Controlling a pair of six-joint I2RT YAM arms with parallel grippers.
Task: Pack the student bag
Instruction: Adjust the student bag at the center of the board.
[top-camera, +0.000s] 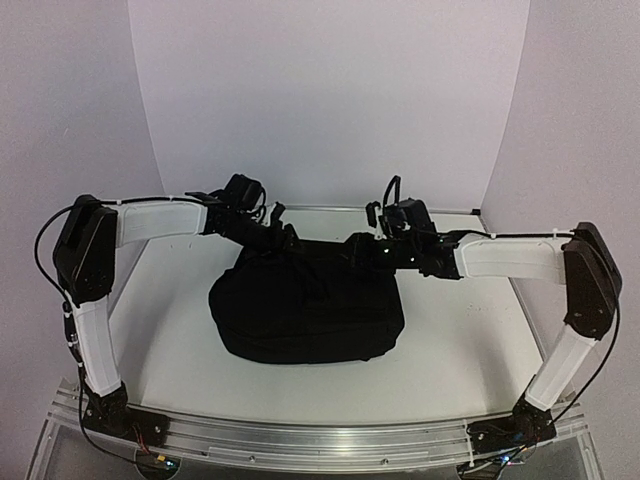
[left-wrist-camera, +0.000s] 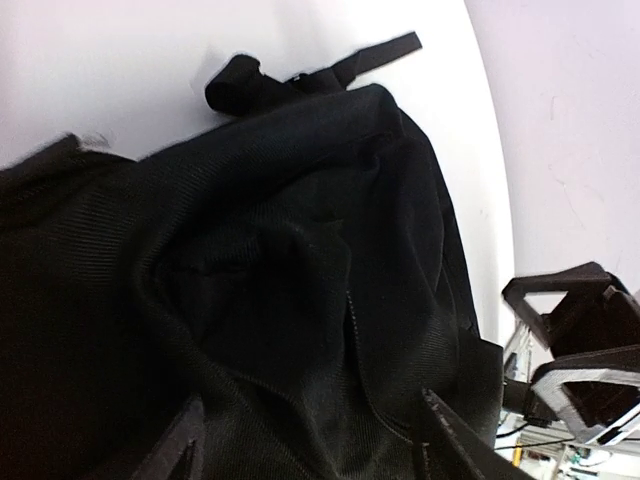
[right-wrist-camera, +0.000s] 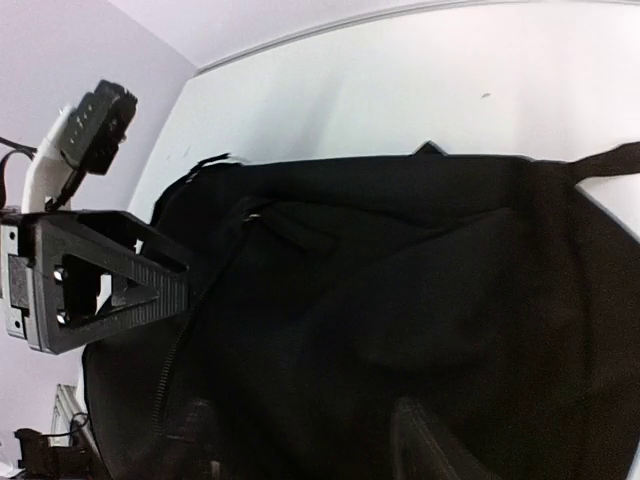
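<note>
I'm looking down on the backpack (top-camera: 305, 310), which is lying slumped on its side in the middle of the white table (top-camera: 460, 330), well inside both arms' reach. Both arms are bending in over its far upper edge, one at each end, presumably because that is where the zip (left-wrist-camera: 355, 340) and the mouth of the bag are sitting.

The left pincer (left-wrist-camera: 312, 445) is hanging just above the crumpled fabric with its jaws standing apart and nothing between them. The right pincer (right-wrist-camera: 305, 440) is doing the same at the other end: fingers spread, gripping nothing, bag cloth lying beneath them. Each wrist camera is catching the other pincer close by, so the two are working near each other.

I'm seeing no grey lining and no items waiting to go in, so I'm judging the bag to be shut or folded over itself. A strap (left-wrist-camera: 380, 50) is trailing onto the table behind it.
</note>
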